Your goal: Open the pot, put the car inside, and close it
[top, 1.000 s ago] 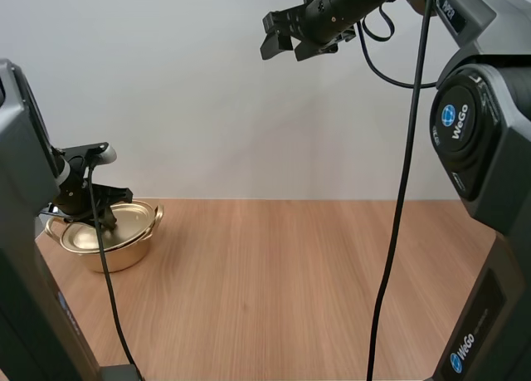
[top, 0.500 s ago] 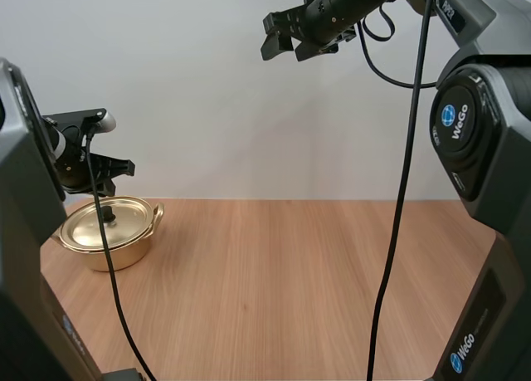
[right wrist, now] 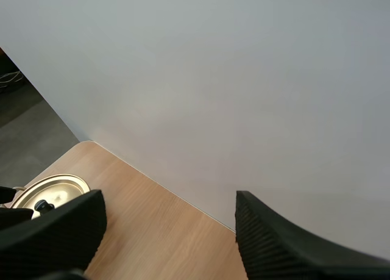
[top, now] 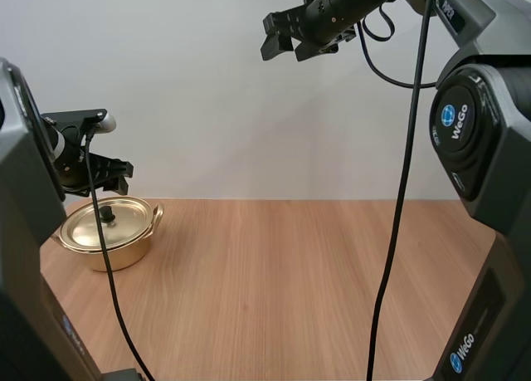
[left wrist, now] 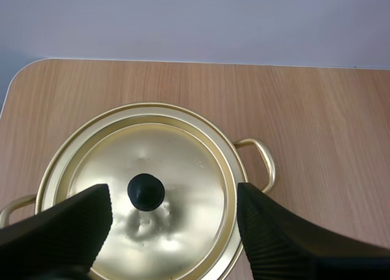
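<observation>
Wooden table, and the gold pot sits at its far left end, lid on. Left gripper hangs just above the black knob, fingers spread wide. Right gripper is high up over the table, fingers apart, clutching nothing.

Grey arms, WeGo logos, ribbed, seemingly rubber fingers
</observation>
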Motion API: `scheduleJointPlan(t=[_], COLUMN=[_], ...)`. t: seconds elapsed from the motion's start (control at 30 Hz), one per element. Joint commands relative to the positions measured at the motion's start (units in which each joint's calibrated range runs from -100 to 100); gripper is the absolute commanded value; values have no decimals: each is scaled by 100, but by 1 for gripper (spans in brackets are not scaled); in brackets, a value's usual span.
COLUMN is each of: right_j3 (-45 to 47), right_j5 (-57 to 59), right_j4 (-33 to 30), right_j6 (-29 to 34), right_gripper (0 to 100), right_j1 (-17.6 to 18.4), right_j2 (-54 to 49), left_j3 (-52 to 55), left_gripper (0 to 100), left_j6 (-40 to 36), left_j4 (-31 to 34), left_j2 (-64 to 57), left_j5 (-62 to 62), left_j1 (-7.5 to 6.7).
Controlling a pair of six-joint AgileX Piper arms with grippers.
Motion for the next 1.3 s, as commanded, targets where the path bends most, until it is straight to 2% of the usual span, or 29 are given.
scheduleJointPlan(t=[0.0,0.23,0.27,0.33,0.4,0.47,0.5,0.53,0.67,0.77,0.83,0.97,1.03,1.13,1.27], right_j3=[2,2,2,2,2,2,2,2,245,686,1212,2713,3477,4619,5466], right_j5=[0,0,0,0,0,0,0,0,0,0,0,0,-161,-1308,-1815], right_j4=[-5,-5,-6,-28,-75,-96,-96,-96,15,334,874,1830,1891,1891,2147], right_j6=[-3,-3,-3,-12,-12,-1,58,165,248,215,-110,-1149,-1601,-2077,-2140], right_gripper=[100,100,100,100,100,52,17,0,0,0,0,0,0,0,0], right_j1=[1,1,1,1,1,-40,-86,-145,-528,-877,-1135,-1637,-1745,-1773,-1773], right_j2=[-3,-3,-3,-3,-3,-3,-3,-3,-3,-19,-118,-622,-945,-1409,-1588], left_j3=[0,0,0,0,0,0,0,0,0,0,27,271,502,839,1159], left_gripper=[100,98,90,56,1,0,0,0,0,0,0,0,0,0,7], left_j6=[-1,-1,7,7,-34,-23,16,72,324,462,515,860,1123,1513,1878], left_j4=[-25,-36,-49,-91,-201,-376,-480,-587,-977,-1133,-1227,-1497,-1743,-2133,-2596], left_j2=[-7,-7,-7,-7,-7,-7,-7,-7,-7,-7,-7,-7,-7,-35,-59], left_j5=[-1,34,103,280,500,762,904,1017,1223,1206,1206,1163,1030,617,312], left_j1=[-4,-4,-4,-4,-4,-4,-4,-4,-4,-4,-4,-4,-4,-12,-20])
